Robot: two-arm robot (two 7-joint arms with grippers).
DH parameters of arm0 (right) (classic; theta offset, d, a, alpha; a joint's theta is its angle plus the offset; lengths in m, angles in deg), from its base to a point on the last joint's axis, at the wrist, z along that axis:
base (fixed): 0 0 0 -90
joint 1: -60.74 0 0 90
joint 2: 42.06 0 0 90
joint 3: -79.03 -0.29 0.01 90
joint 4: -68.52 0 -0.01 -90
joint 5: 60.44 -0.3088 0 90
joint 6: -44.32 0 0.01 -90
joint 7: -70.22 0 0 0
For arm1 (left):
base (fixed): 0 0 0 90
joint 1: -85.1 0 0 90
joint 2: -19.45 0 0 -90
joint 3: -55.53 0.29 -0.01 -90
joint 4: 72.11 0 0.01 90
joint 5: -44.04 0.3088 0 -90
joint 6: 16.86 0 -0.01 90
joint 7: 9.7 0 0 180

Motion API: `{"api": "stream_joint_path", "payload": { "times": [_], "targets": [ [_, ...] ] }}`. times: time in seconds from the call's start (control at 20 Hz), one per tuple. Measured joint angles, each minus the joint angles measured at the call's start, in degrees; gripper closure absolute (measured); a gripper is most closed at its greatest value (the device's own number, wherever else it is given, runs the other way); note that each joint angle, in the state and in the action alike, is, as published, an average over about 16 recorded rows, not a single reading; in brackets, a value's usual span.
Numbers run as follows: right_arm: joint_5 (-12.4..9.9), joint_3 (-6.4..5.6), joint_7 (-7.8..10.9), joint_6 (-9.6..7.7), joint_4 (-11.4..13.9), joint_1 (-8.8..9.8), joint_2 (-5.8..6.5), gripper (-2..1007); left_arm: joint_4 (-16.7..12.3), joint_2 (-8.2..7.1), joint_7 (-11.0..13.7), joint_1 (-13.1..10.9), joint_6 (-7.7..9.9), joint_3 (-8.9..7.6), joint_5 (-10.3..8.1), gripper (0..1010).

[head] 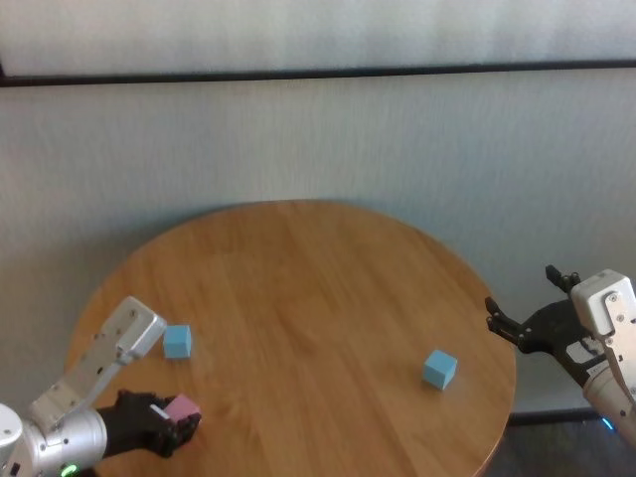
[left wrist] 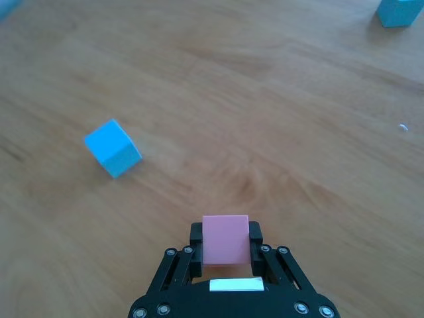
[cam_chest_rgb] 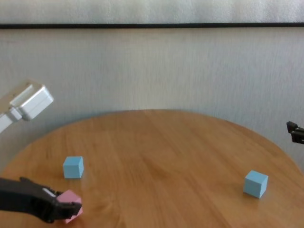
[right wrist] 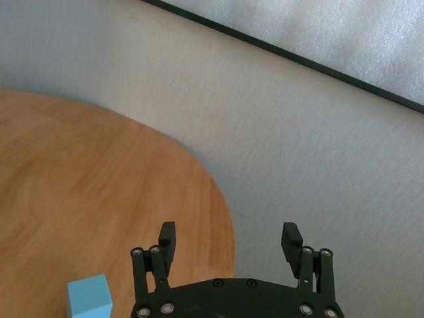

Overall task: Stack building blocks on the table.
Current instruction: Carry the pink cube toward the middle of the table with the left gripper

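We see the pink block (head: 183, 406) clamped between the fingers of the left end effector (head: 179, 422), low over the table (head: 318, 298) near its 7 o'clock edge. The left wrist view gives the clearest look at the grip: the pink block (left wrist: 225, 239) sits square between the two black fingers (left wrist: 195, 233), its flat top face showing. In the chest view the same block (cam_chest_rgb: 70, 198) appears tilted on a corner and close to the wood, though we cannot tell whether it touches.

Just beyond it, toward 9 o'clock, one light blue block (head: 177, 341) rests on the table, apart from the pink one. The other light blue block (head: 439, 368) stands well apart, toward 4 o'clock.

The right end effector (head: 532, 316) hangs off the table's edge at about 3 o'clock. The right wrist view shows its fingers (right wrist: 167, 236) spread wide with nothing between them, and the second blue block (right wrist: 89, 297) just beside it on the wood.
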Motion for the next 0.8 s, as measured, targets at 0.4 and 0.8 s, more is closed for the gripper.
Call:
{"api": "stream_joint_path", "payload": {
  "times": [0.4, 0.8],
  "targets": [
    [0.0, 0.00, 0.00, 0.00, 0.0, 0.00, 0.00, 0, 2.0, 1.50, 3.1, 4.2, -3.70, 2.54, 3.56, 616],
    [0.0, 0.00, 0.00, 0.00, 0.0, 0.00, 0.00, 0, 6.7, 4.57, 6.9, 10.1, -7.17, 5.68, 6.30, 616]
  ]
}}
